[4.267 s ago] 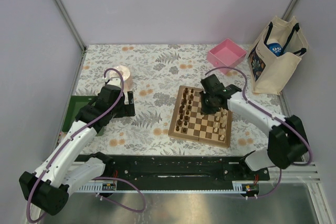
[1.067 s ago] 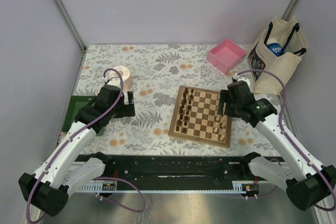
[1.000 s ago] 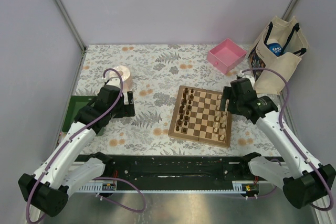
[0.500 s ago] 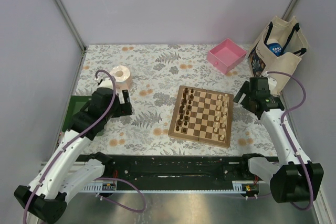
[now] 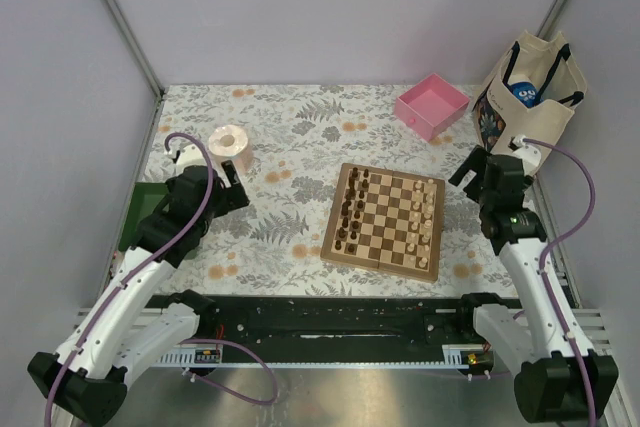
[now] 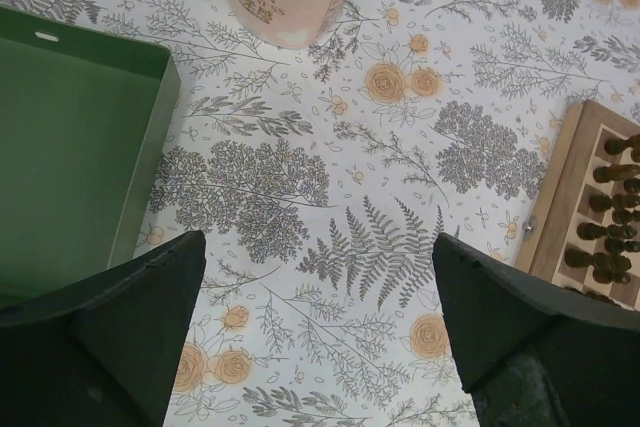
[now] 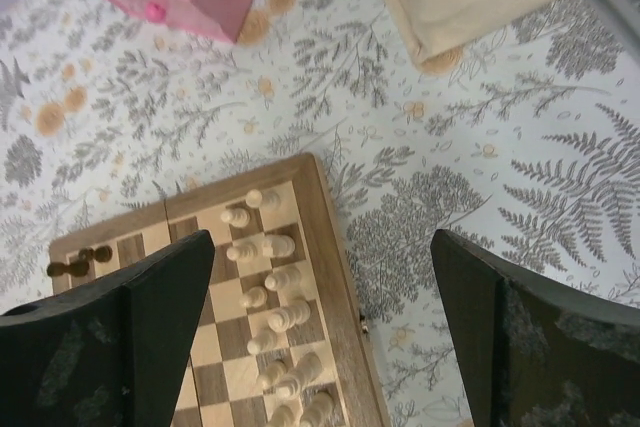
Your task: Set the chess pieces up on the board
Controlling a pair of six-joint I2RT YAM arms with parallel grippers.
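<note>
We find the board (image 5: 383,219) flat on the worktop (image 5: 300,137) between the arms. Dark chess pieces (image 5: 347,212) are ranked along its left edge, pale chess pieces (image 5: 426,227) along its right. The left end effector (image 6: 318,277) and right end effector (image 7: 322,277) hang off-board, fingers spread wide, empty; we judge this leaves the ranks unobstructed. The green tray (image 6: 70,157) shows bare. Beyond, the pink tray (image 5: 432,105) looks empty and the tote bag (image 5: 525,107) holds something blue.

The right gripper (image 5: 472,169), which hung over the far middle of the board (image 5: 380,266), has drawn off past the board's right edge and now sits on the cloth side, clear of it. The left gripper (image 5: 232,190) has backed a little farther left of the board, uncovering more of the paper roll (image 5: 232,144) it had partly hidden.
</note>
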